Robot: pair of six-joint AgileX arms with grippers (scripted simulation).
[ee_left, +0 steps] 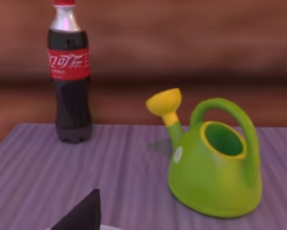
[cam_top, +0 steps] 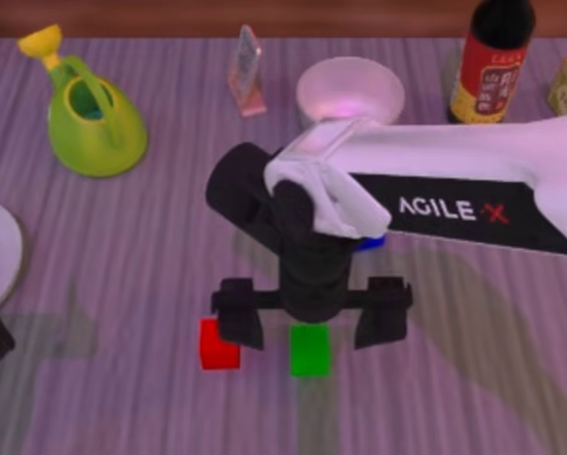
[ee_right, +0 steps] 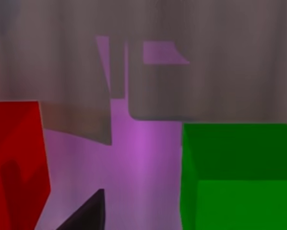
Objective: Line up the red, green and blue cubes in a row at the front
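The right gripper (cam_top: 310,318) hangs over the front of the worktop (cam_top: 473,379), its jaws spread wide and holding nothing. The green cube (cam_top: 309,349) rests on the worktop just ahead of the gap between the jaws, and the red cube (cam_top: 217,345) sits just beside it to the left, with one dark finger (cam_top: 240,317) overlapping its upper corner in the top view. Only a sliver of the blue cube (cam_top: 371,243) shows, farther back under the right arm's wrist, so it is not yet in the row. The likely risk: the finger near the red cube could nudge it out of line if the gripper swings sideways while low. Reaching back for the blue cube, the arm could also brush the green one. The left gripper is parked at the left edge, near the lime-green watering can (cam_top: 96,116); I cannot tell how its jaws stand.
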